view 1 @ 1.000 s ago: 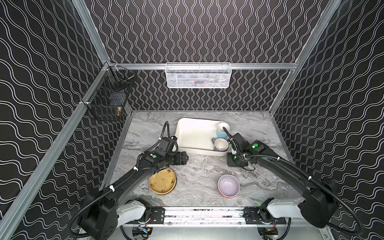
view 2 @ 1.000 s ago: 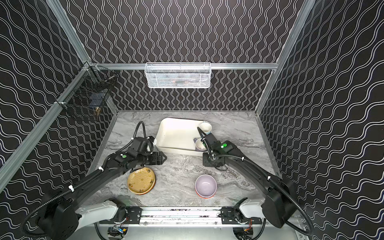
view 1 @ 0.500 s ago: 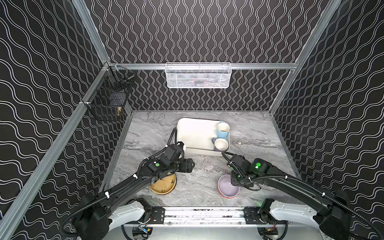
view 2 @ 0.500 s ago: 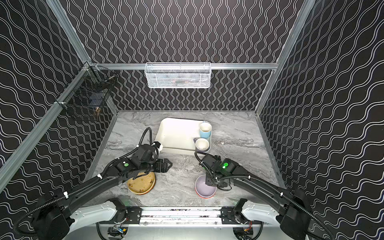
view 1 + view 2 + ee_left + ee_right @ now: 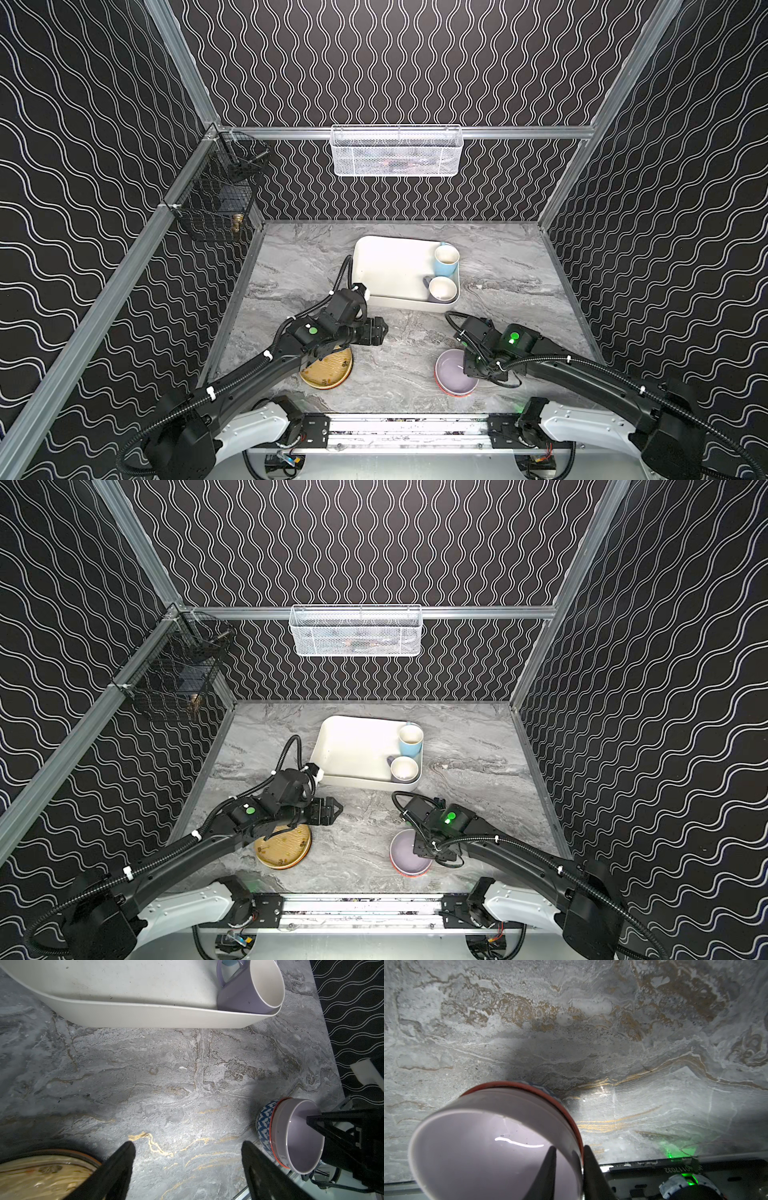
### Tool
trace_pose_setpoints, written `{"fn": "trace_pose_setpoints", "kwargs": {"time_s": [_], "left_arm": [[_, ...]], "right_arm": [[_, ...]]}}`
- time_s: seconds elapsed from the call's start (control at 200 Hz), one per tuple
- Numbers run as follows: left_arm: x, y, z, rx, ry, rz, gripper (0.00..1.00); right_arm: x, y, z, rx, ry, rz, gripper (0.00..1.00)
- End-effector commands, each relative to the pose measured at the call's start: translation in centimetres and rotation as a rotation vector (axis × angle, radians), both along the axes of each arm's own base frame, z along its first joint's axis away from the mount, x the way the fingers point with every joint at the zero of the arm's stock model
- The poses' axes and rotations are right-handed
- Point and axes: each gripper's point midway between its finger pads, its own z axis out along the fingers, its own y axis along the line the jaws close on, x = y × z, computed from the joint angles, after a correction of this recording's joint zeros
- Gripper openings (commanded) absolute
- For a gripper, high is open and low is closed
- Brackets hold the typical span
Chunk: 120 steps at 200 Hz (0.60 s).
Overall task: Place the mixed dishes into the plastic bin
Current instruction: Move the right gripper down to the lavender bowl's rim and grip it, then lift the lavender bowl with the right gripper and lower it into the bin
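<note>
The cream plastic bin [image 5: 390,253] [image 5: 353,746] [image 5: 145,1016] stands at mid-back and holds a light-blue mug [image 5: 446,261] [image 5: 410,741] and a lavender mug [image 5: 442,289] [image 5: 404,769] [image 5: 249,991]. Near the front right, a lavender bowl [image 5: 453,372] [image 5: 405,852] [image 5: 477,1147] sits nested in a blue-white patterned bowl with an orange rim [image 5: 264,1124]. My right gripper [image 5: 471,368] [image 5: 569,1148] is shut on their rim, one finger inside and one outside. My left gripper [image 5: 380,331] [image 5: 187,1145] hangs open and empty over bare table beside the tan-gold plate [image 5: 328,370] [image 5: 286,848] [image 5: 41,1176].
A white wire-mesh basket [image 5: 397,151] hangs on the back wall and a black wire basket [image 5: 216,199] on the left wall. An orange edge shows under the tan-gold plate. The metal front rail [image 5: 407,428] runs just in front of the bowls and plate.
My right arm pulled back from the bin to the nested bowls, dropped onto their rim and closed. My left arm moved only a little, still open.
</note>
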Motion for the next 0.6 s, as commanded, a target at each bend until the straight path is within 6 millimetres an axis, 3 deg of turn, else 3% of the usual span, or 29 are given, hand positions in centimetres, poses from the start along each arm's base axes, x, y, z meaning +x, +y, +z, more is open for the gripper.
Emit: {"fn": "trace_pose_setpoints", "kwargs": {"time_s": [0.0,0.145,0.596], "left_arm": [[0.0,0.2,-0.2,0.014,-0.001,0.0,0.85],[0.2,0.2,0.0,0.023,-0.002,-0.001,0.87],[1.0,1.5,1.7,0.099,-0.053,0.03,0.9]], "right_arm": [[0.2,0.8,0.0,0.039,-0.01,-0.006,0.15],[0.4,1.0,0.3,0.044,-0.018,0.003,0.07],[1.8,1.7,2.6,0.057,-0.085,0.032,0.03]]}}
